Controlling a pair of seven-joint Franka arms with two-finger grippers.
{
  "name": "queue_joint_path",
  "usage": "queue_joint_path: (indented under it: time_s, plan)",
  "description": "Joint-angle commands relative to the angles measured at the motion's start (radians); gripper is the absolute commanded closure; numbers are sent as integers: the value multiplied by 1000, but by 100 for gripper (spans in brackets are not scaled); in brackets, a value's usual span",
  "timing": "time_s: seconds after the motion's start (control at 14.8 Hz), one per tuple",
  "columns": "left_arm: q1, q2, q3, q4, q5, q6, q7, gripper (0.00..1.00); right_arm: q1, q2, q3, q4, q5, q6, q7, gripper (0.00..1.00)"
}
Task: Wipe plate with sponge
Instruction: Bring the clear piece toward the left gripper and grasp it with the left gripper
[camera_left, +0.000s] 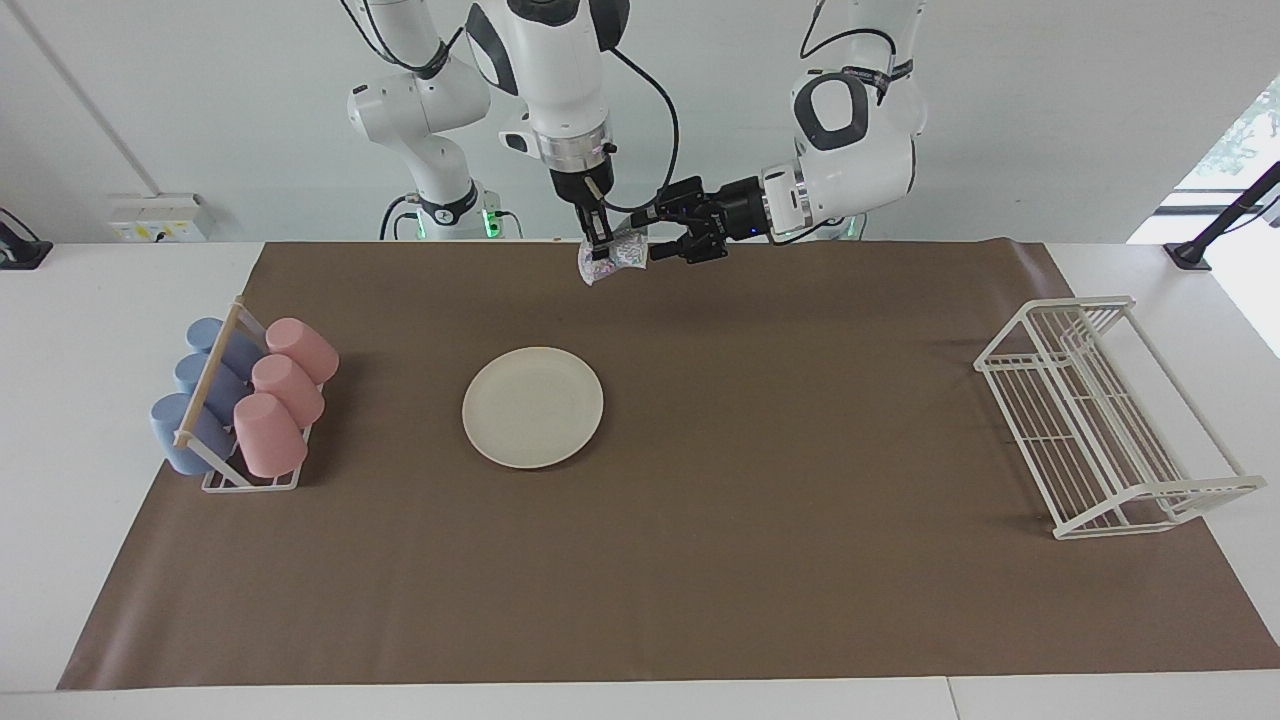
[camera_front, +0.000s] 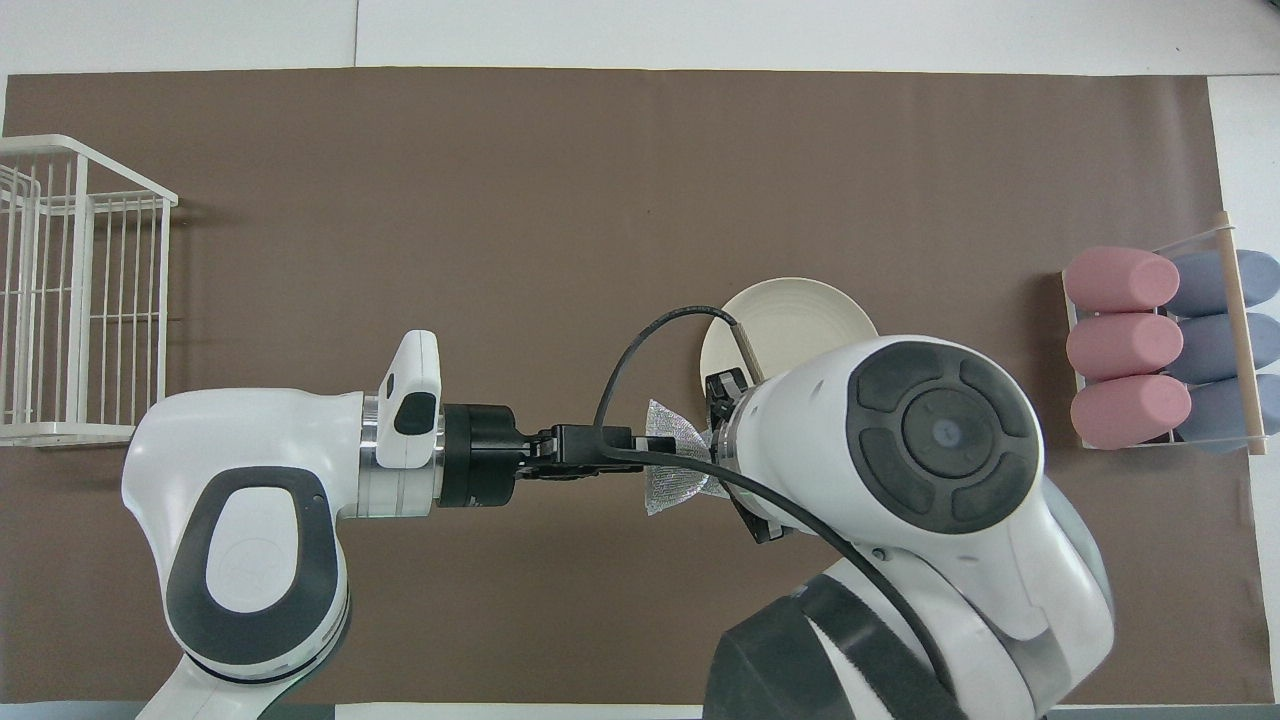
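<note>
The cream plate lies flat on the brown mat; in the overhead view the right arm covers part of the plate. My right gripper hangs over the middle of the mat, pointing down, shut on the silvery mesh sponge. The sponge dangles in the air, clear of the plate. My left gripper reaches in level from the left arm's end and meets the sponge's free edge; the same gripper overlaps the sponge seen from above.
A holder with pink and blue cups stands at the right arm's end of the mat. A white wire rack stands at the left arm's end.
</note>
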Motion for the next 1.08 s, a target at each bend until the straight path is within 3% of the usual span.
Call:
queue_joint_path:
  time_s: [0.0, 0.47, 0.54, 0.61, 0.81, 1.01]
  plan:
    - [-21, -13, 14, -18, -19, 19, -20, 100, -1, -1, 6, 9, -14, -6, 20, 100]
    - [-27, -14, 15, -20, -18, 16, -40, 100, -1, -9, 6, 5, -14, -17, -6, 100]
    - [-27, -16, 15, -23, -18, 17, -42, 100, -1, -16, 9, 5, -14, -32, -49, 63]
    - [-27, -16, 15, -23, -18, 16, -42, 100, -1, -21, 9, -3, -14, -42, -93, 1]
    - [-25, -16, 17, -24, -18, 14, -43, 100, -21, -44, 2, -9, -14, -78, -176, 0]
    - [-16, -16, 18, -26, -16, 23, -51, 100, -139, -66, -2, -9, -15, -182, -497, 0]
